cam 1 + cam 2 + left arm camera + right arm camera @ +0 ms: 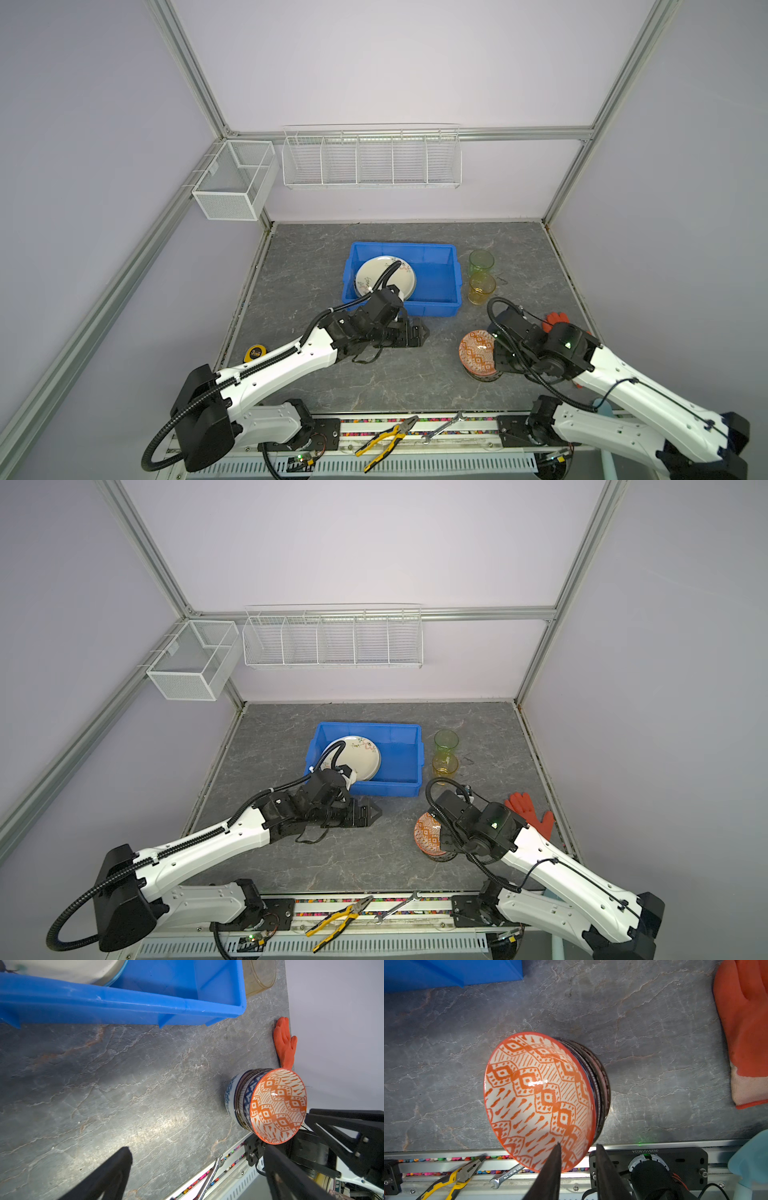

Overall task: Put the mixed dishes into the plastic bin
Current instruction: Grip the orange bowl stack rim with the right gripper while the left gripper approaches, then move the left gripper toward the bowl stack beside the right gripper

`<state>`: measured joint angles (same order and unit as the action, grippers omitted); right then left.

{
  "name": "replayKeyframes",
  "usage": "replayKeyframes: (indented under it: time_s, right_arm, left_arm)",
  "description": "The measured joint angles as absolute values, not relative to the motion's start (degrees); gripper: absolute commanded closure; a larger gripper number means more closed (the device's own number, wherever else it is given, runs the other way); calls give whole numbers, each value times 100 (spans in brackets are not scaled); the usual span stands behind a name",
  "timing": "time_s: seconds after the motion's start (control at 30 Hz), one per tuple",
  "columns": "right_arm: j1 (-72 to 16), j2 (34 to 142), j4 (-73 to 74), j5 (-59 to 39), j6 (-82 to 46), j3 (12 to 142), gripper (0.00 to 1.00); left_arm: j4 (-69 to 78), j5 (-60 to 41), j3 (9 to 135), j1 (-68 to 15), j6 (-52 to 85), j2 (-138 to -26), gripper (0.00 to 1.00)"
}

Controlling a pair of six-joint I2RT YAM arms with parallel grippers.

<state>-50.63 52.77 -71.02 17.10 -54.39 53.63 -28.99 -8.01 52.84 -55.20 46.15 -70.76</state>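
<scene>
While the right gripper sits at the lip of the orange-and-white diamond-patterned ceramic bowl, I've got one finger inside and one outside the wall, straddling the rim. The gap is narrow, but I can't tell whether the pads are pinching yet. That bowl tops a nested stack of blue-and-white and dark striped bowls on the grey marbled tabletop, near the bin's front right corner but outside it.

My read: glazed ceramic, rigid, slick, chip-prone, with some heft for a one-sided rim pinch. It'll want to droop off the fingers, so a deep bite on the wall beats the very edge. Nested as it is, the bowl beneath could drag up too.

Left gripper is spread wide, holding nothing, well above the table just before the near wall of the bright blue rectangular plastic bin.

Containers: the bin holds a cream round plate with a floral sketch at its left end. The right half shows bare blue floor, room for bowls, I reckon. Just beside its right wall, outside, stand a clear green glass and an amber glass, close together; contents I can't make out. White wire baskets on the back wall show nothing inside.
</scene>
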Motion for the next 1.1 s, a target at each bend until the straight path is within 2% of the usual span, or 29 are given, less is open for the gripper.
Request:
replayKeyframes:
  time_s: [0.63, 1.1]
  right_arm:
    - [-4851, 5387, -7024, 1708, -5352, 5269, 71]
    - [-4659, 5489, -6838, 1647, -5223, 5172, 77]
  left_arm:
    - [-2853, -773, 5284, -5531, 4646, -7076, 1]
    - [-2818, -773, 5284, -5533, 4644, -7076, 1]
